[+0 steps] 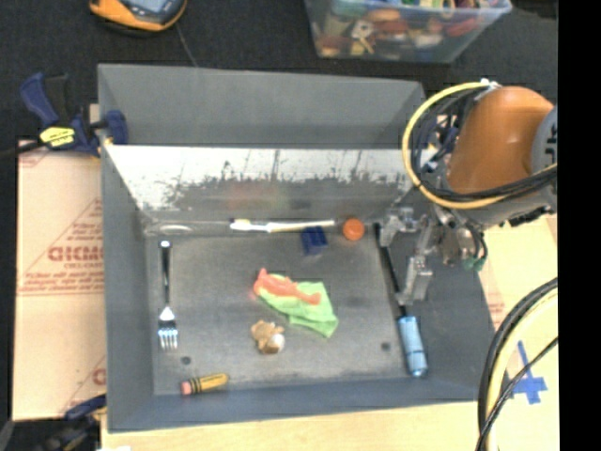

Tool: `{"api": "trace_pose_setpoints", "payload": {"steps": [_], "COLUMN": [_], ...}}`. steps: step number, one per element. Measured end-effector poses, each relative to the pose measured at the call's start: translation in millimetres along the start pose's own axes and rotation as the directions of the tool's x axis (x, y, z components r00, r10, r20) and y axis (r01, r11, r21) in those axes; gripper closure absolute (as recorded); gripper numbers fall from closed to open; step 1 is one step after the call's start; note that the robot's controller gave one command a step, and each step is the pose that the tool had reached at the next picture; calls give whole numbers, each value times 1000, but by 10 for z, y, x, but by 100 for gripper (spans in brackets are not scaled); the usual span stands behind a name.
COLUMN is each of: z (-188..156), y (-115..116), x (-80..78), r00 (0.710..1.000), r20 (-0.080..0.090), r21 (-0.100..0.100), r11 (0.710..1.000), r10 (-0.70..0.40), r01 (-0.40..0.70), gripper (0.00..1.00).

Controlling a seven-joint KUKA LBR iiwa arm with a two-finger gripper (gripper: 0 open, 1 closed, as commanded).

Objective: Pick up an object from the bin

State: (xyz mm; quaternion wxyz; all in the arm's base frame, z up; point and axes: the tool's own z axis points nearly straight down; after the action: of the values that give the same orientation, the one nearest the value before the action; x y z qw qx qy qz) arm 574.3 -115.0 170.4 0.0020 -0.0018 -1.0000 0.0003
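In the camera view the grey metal bin (pixel 263 120) holds a thin scatter of small things, lying apart from one another on its floor. Along the back edge lies a white toothbrush (pixel 282 225), with an orange ball (pixel 352 229) just off its right end and a small blue block (pixel 314 241) close below it. Near the middle a green cloth (pixel 310 306) lies crumpled, an orange-pink strip across its upper left part, and a small tan lump (pixel 269 336) sits just beside its lower left corner. A fork (pixel 166 299) lies along the left side with its tines toward the front, and a yellow marker (pixel 205 383) rests at the front left. Beyond the bin, on the dark surface, a clear plastic tub (pixel 404 12) is filled with a heap of mixed colourful bits. At the bin's right side lies a blue tube (pixel 411 344), its long axis running from back to front, its front end leaning slightly toward the right wall. The tool (pixel 409 291) hangs under the orange-covered wrist just behind the tube's back end, close above it. Nothing can be seen in the tool's hold, and whether it is open or closed cannot be told.
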Motion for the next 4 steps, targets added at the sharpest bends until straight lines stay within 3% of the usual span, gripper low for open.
{"api": "trace_pose_setpoints", "payload": {"steps": [1, 2, 3, 4], "z": [-48, 976, 308, 717], "y": [5, 829, 934, 1240], "x": [-19, 14, 309, 388], "r00": [1000, 986, 989, 999], "r20": [8, 9, 17, -1], "r21": [1, 3, 5, -3], "r11": [1000, 986, 989, 999], "r10": [-4, -164, -145, -40], "r01": [4, 164, 145, 40], "gripper": [0, 0, 0, 0]}}
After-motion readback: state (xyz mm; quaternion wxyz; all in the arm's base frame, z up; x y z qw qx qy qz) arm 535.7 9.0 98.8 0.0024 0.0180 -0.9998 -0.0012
